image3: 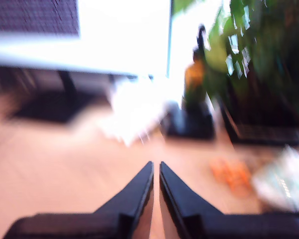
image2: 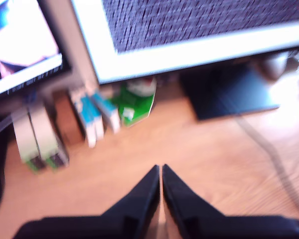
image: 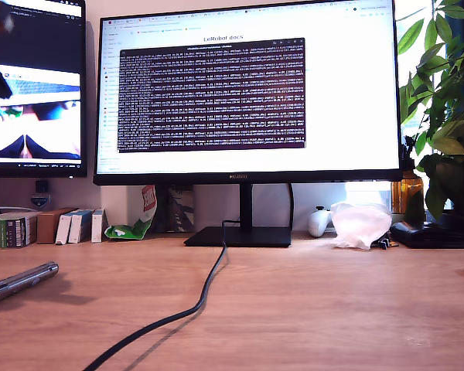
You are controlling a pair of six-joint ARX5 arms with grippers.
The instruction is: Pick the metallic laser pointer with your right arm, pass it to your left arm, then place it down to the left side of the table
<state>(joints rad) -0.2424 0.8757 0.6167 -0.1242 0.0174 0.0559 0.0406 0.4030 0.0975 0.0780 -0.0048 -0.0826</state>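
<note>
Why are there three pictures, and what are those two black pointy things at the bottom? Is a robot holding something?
Those black points are my fingers. I am a robot with two arms, and each has a camera on its gripper. One picture looks along my first gripper, another along my second gripper. Both are closed and hold nothing. The third camera sits off my arms and sees the wooden table. On it lie a shiny metal laser pointer at that view's left and a black cable running from the monitor. A plant stands at that view's right.

Two lit monitors (image: 247,93) stand before me against a pale wall (image: 93,11); a leafy plant (image: 445,108) catches window daylight.
</note>
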